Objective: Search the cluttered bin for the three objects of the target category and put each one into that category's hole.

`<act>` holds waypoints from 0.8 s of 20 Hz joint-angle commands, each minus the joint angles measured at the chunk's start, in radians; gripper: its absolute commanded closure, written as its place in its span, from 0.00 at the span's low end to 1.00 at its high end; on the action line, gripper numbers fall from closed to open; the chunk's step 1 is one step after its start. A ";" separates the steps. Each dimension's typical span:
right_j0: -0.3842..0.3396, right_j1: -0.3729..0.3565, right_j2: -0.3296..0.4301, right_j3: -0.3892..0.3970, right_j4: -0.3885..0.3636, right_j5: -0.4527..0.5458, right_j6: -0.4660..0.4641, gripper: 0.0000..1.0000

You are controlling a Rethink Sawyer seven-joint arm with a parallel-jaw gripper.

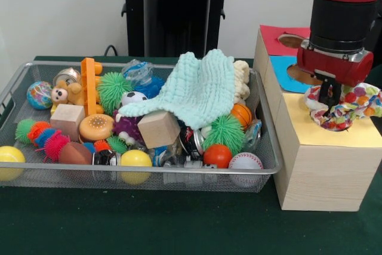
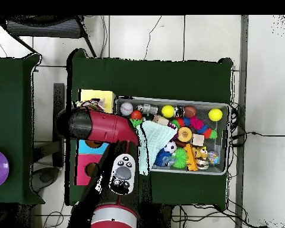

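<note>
From where I sit, the main worry is the polka-dot cloth bunching on the yellow top of the wooden box instead of dropping through. It is limp and spread wider than the tool, and I cannot see the hole beneath it, so a release now could leave a corner draped over the rim or snagged on the fingers. If it clings as I lift, it may drag back out.

The tool grips the cloth: its dark fingers are pinched into the top of the bundle, which sags onto the yellow top.

Further along the box, the blue-topped cut-out and the red-topped cut-out sit close by, so a sideways drift risks the wrong hole.

In the wire bin on the table, a mint waffle cloth covers toys and may hide other dotted cloths; I see none there now.
</note>
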 commanded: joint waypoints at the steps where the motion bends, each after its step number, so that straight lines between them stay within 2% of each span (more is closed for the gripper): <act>1: 0.007 0.052 -0.005 0.118 0.000 0.018 0.178 1.00; 3: 0.003 0.064 -0.003 0.113 0.005 0.002 0.176 1.00; 6: -0.029 0.104 0.040 0.110 0.004 -0.047 0.143 1.00; 13: -0.152 0.189 0.214 0.127 -0.025 -0.189 0.046 1.00; 16: -0.162 0.209 0.227 0.112 -0.034 -0.193 0.049 1.00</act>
